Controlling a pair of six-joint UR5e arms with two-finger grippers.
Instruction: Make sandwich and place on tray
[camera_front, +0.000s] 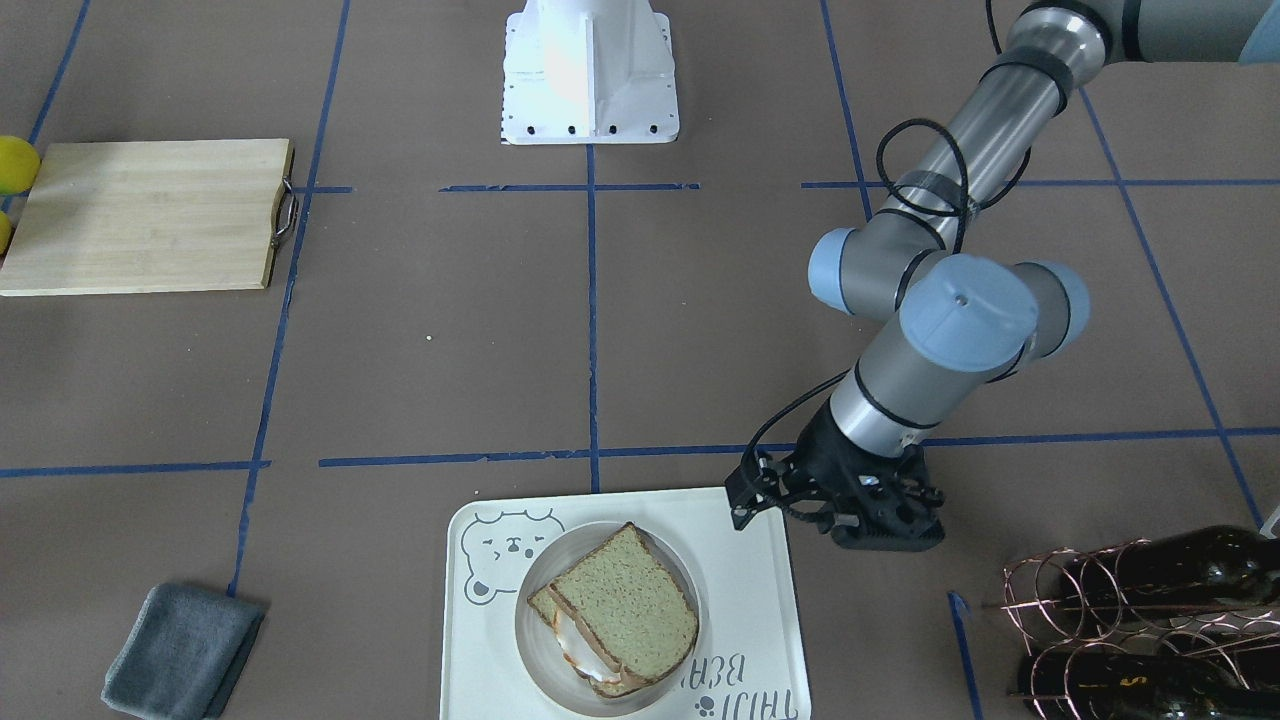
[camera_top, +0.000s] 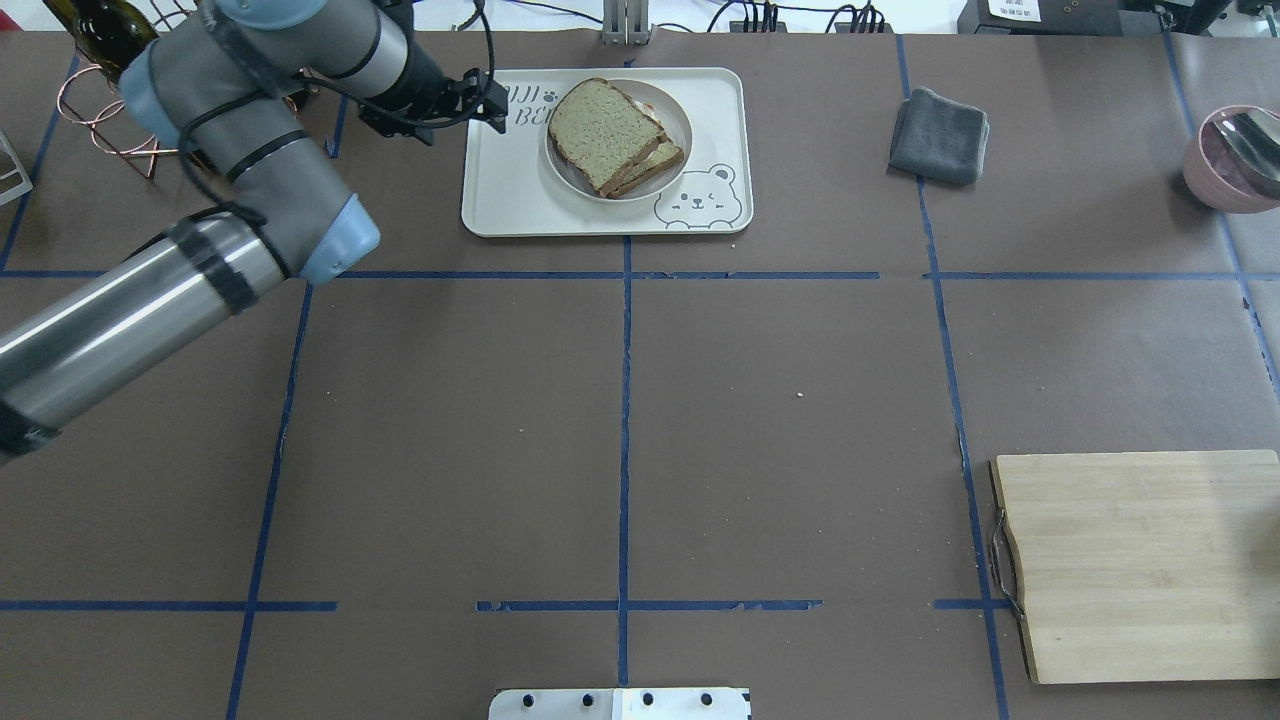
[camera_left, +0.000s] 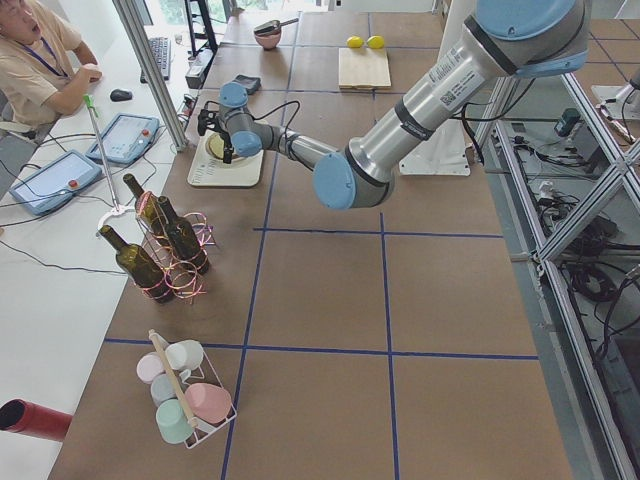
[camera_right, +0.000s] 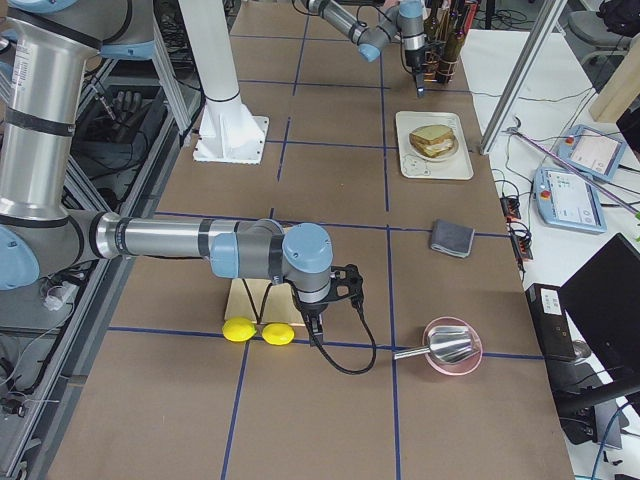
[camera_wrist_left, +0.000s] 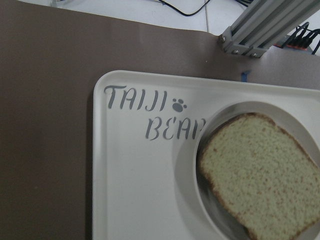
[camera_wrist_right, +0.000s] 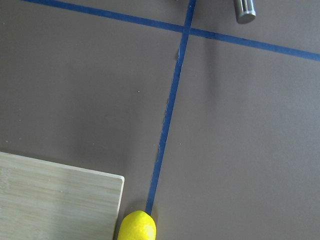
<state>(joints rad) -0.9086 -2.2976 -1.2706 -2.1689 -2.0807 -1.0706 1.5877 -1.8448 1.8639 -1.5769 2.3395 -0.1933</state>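
The sandwich (camera_front: 625, 600), two wholegrain bread slices with white egg showing at the edge, lies on a small round plate (camera_front: 522, 612) on the cream tray (camera_front: 750, 610) with the bear drawing. It also shows in the overhead view (camera_top: 610, 135) on the tray (camera_top: 510, 190), and in the left wrist view (camera_wrist_left: 260, 170). My left gripper (camera_front: 790, 518) hovers over the tray's corner beside the plate, open and empty; overhead it shows at the tray's left end (camera_top: 495, 103). My right gripper (camera_right: 330, 298) shows only in the exterior right view, near the cutting board, and it is open and empty.
A wooden cutting board (camera_top: 1140, 565) lies near the robot's right. Two lemons (camera_right: 255, 332) lie beside it. A grey cloth (camera_top: 940, 135) and a pink bowl (camera_top: 1235, 155) are at the far right. A copper rack with wine bottles (camera_front: 1140, 620) stands next to my left gripper.
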